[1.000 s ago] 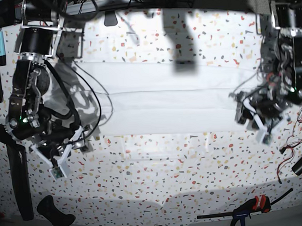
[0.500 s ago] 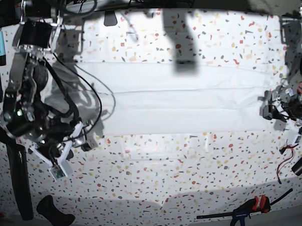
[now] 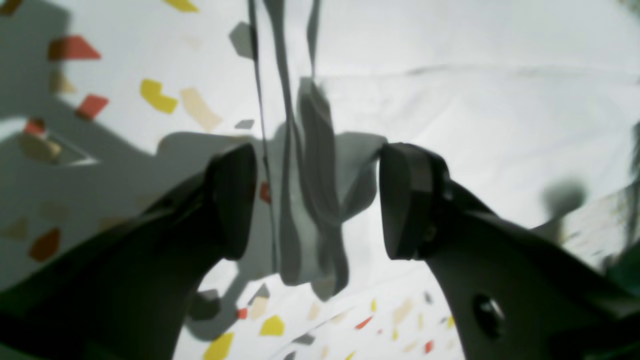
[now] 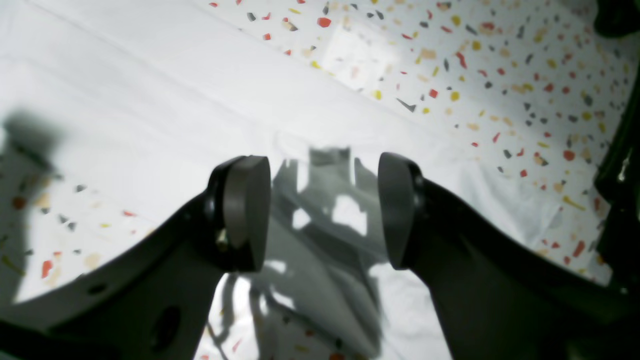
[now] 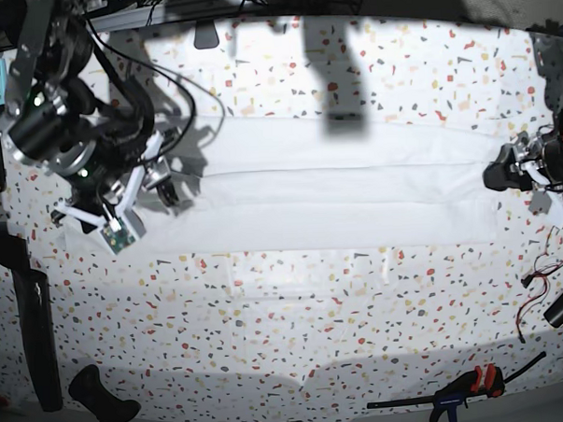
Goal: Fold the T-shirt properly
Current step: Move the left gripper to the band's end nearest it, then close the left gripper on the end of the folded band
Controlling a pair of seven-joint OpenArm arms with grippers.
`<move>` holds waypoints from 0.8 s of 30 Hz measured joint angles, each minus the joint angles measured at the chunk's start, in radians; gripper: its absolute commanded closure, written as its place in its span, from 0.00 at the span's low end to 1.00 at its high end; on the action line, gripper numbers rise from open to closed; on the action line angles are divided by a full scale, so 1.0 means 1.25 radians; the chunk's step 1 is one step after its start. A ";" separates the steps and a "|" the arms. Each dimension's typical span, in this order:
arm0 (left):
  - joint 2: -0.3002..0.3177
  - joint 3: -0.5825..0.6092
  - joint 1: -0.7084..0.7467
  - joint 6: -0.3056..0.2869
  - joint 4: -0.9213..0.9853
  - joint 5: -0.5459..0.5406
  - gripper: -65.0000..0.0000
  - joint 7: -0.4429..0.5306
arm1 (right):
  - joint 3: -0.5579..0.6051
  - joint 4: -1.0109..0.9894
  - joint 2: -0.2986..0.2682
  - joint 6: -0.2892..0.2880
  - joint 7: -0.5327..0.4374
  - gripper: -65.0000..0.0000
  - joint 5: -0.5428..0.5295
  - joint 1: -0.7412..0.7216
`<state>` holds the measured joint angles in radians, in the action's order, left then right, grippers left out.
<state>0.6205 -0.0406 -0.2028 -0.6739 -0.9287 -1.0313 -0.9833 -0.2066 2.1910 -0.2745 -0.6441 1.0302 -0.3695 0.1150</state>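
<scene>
T-shirt lying as a long flat band mid-frame on worktop | left end effector and right end effector both gaping, holding nothing | looks mid-fold, next probably pinch the ends and fold across

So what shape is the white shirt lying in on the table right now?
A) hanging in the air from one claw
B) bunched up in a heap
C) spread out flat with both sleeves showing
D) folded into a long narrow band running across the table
D: the T-shirt lies flat as a long strip across the speckled table.
</scene>
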 measured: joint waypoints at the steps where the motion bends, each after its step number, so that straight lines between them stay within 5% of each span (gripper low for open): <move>1: 0.000 0.000 -0.001 0.000 0.009 -0.034 0.42 -0.018 | 0.000 0.011 0.000 0.000 0.000 0.48 0.001 0.009; 6: -0.003 0.000 0.001 -0.012 0.017 -0.155 0.42 -0.102 | 0.000 0.034 0.000 0.000 0.000 0.48 0.000 0.037; 17: -0.008 0.001 0.001 -0.012 0.017 -0.182 0.44 -0.104 | 0.000 0.034 0.001 0.000 0.016 0.48 0.003 0.046; 24: -0.060 0.000 0.000 -0.015 0.017 -0.150 0.47 -0.088 | 0.000 0.034 0.000 0.000 0.016 0.48 0.003 0.045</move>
<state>0.5461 -0.0402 -0.2028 -0.6922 -0.9077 -1.2190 -1.0935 -0.2070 2.2337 -0.2741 -0.6441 1.0496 -0.3656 0.1719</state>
